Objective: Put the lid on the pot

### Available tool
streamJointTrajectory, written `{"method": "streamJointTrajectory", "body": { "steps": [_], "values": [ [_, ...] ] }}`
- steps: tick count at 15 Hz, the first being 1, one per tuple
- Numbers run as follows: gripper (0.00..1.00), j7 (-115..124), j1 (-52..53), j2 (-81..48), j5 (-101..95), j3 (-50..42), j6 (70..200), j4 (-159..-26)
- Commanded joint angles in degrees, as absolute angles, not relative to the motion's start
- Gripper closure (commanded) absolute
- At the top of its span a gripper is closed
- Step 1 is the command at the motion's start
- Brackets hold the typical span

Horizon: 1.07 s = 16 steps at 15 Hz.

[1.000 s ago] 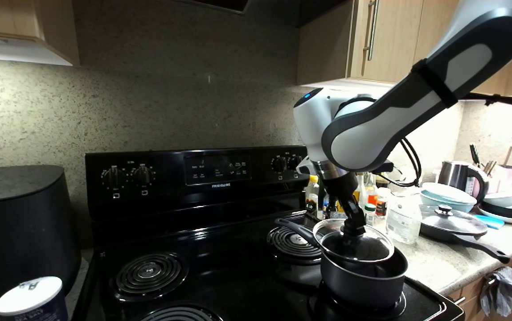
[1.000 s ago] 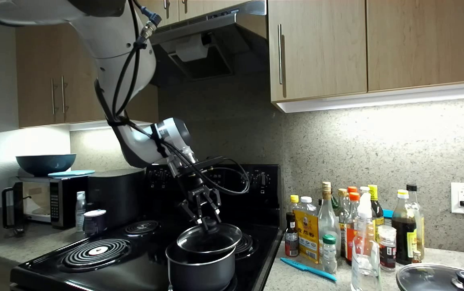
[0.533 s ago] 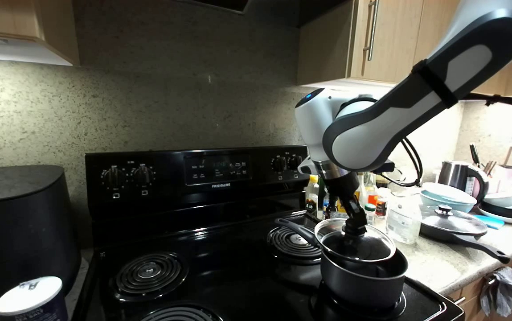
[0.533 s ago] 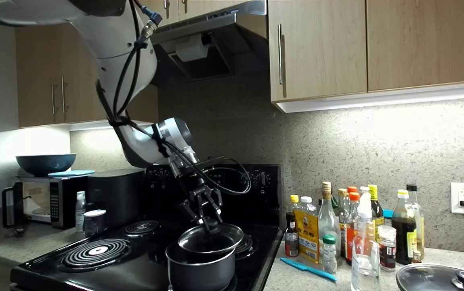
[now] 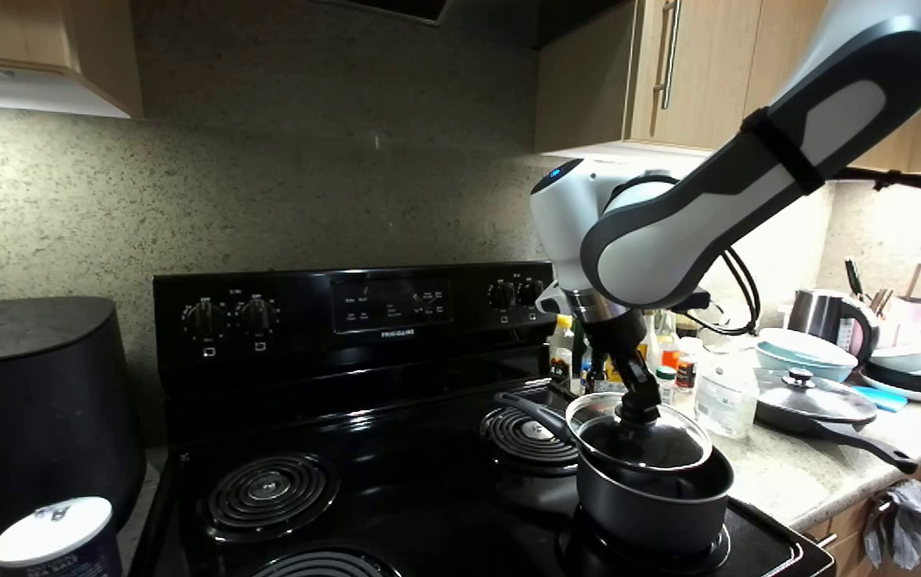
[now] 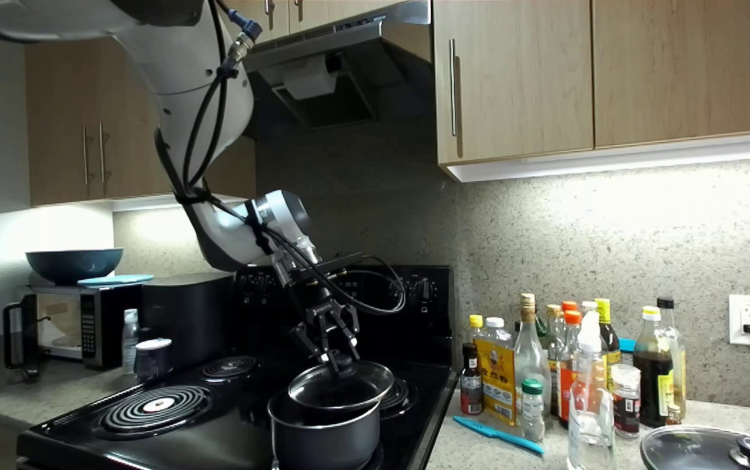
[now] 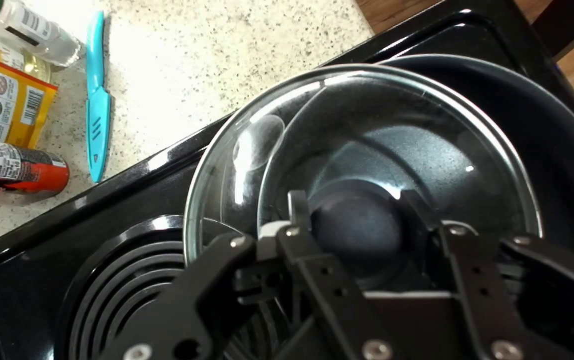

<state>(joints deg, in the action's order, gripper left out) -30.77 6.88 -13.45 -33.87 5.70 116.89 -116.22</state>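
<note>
You've got the glass lid (image 6: 343, 391) by its round dark knob (image 7: 359, 222): the Robotiq gripper (image 7: 354, 206) is drawn in to about the knob's width, with its fingers (image 7: 301, 245) against either side, and it looks like a real grip. The lid is over the pot (image 5: 652, 517) but not seated. It hangs off the back of the pot, toward the coil burner (image 5: 531, 439) behind, and the wrist view shows a fat crescent of the pot's mouth uncovered at the front. In both exterior views it looks tipped, low edge toward the pot's front. Can't tell whether that edge touches the pot's rim.

IMO you're one slide and a set-down away. I'd ease up a touch first so nothing scrapes, then bring the lid toward the pot's front until the crescent's gone and the two rims match. Get it level over the pot before you lower, otherwise the low edge will probably dip into the mouth and jam. Go slow, it's glass, and a round knob could let the lid swivel in your grip. Don't lean on the wrist view for the pot's back side, the fingers hide that bit. Only let go once the lid sits flush all around the pot, then come away straight up.
</note>
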Motion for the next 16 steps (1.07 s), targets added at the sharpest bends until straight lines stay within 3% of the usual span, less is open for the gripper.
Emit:
{"method": "streamJointTrajectory", "body": {
  "steps": [1, 2, 3, 16],
  "values": [
    [0.53, -30.8, 6.6, -13.5, -33.9, 6.1, 116.7, -116.1],
    [0.53, -30.8, 6.6, -13.5, -33.9, 6.1, 116.7, -116.1],
    [0.78, -31.0, 6.6, -13.5, -34.2, 6.1, 117.0, -116.9],
    [0.78, -30.9, 7.0, -12.1, -37.5, 7.4, 117.6, -121.9]
  ]
}}
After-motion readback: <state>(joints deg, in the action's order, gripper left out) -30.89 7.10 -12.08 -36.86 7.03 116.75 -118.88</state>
